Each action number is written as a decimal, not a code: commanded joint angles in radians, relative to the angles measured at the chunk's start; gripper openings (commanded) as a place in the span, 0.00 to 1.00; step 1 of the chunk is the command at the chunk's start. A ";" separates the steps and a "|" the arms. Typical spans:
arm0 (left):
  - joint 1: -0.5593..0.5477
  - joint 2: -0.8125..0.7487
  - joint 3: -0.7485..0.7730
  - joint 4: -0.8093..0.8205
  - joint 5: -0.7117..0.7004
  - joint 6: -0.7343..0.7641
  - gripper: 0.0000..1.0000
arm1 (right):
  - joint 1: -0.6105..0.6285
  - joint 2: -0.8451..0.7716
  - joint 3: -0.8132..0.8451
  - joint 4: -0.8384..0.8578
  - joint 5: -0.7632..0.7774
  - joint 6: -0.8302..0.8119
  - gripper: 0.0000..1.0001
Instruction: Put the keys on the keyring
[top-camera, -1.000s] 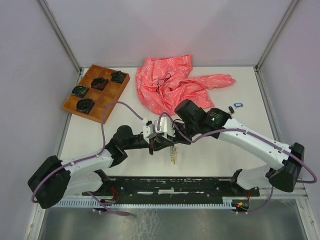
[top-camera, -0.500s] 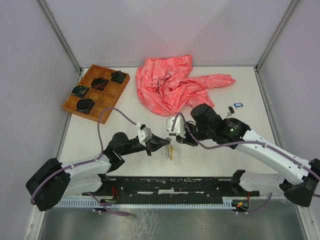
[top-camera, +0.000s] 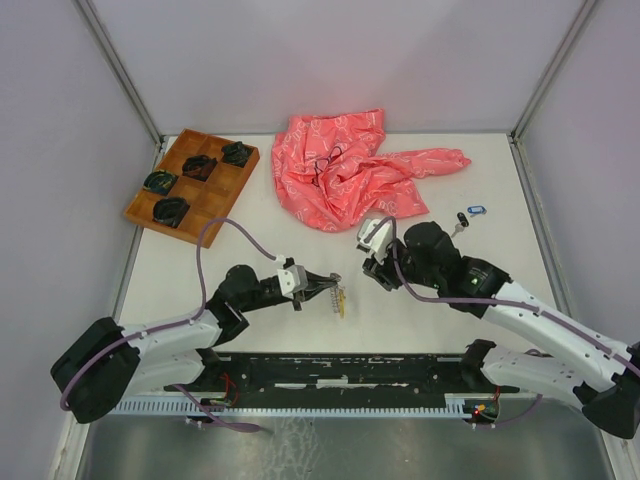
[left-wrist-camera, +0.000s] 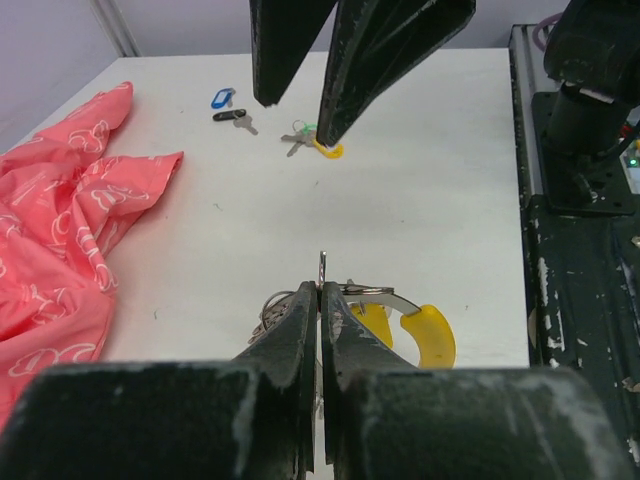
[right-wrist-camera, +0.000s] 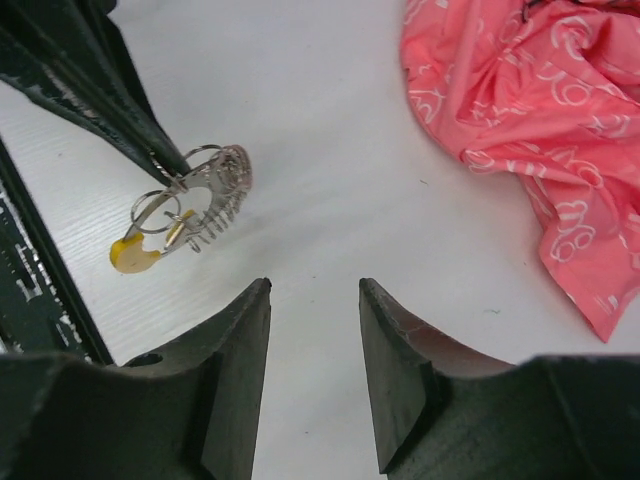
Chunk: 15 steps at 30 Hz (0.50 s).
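Observation:
My left gripper (top-camera: 330, 284) is shut on the grey metal keyring (top-camera: 337, 290) and holds it well above the table. A key with a yellow head (top-camera: 342, 304) hangs from the keyring. In the left wrist view the shut fingertips (left-wrist-camera: 322, 296) pinch the keyring (left-wrist-camera: 322, 264), with the yellow head (left-wrist-camera: 427, 335) behind. My right gripper (top-camera: 371, 262) is open and empty, right of the keyring (right-wrist-camera: 224, 188). A blue key (top-camera: 477, 210) and a black key (top-camera: 460, 218) lie at the far right. A green and yellow key (left-wrist-camera: 315, 140) lies beyond the right gripper's fingers.
A crumpled pink cloth (top-camera: 345, 170) with a thin dark cord loop (top-camera: 325, 165) lies at the back middle. A wooden tray (top-camera: 226, 192) with dark items stands at the back left. A black rail (top-camera: 350, 370) runs along the near edge.
My right gripper has drawn back to the right, away from the keyring. My left gripper has kept hold of the keyring and moved it a little to the left.

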<state>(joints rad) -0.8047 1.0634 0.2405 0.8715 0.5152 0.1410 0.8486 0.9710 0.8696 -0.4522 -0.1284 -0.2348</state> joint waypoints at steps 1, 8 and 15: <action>-0.003 -0.035 0.033 -0.008 -0.046 0.120 0.03 | -0.005 -0.041 -0.024 0.112 0.213 0.135 0.51; -0.002 -0.073 0.020 -0.070 -0.122 0.150 0.03 | -0.068 0.008 -0.021 -0.009 0.454 0.314 0.57; -0.003 -0.123 0.029 -0.147 -0.224 0.121 0.03 | -0.226 0.103 -0.032 -0.119 0.477 0.460 0.60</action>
<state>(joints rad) -0.8043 0.9813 0.2398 0.7502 0.3805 0.2337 0.6880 1.0351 0.8371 -0.5095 0.2687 0.0990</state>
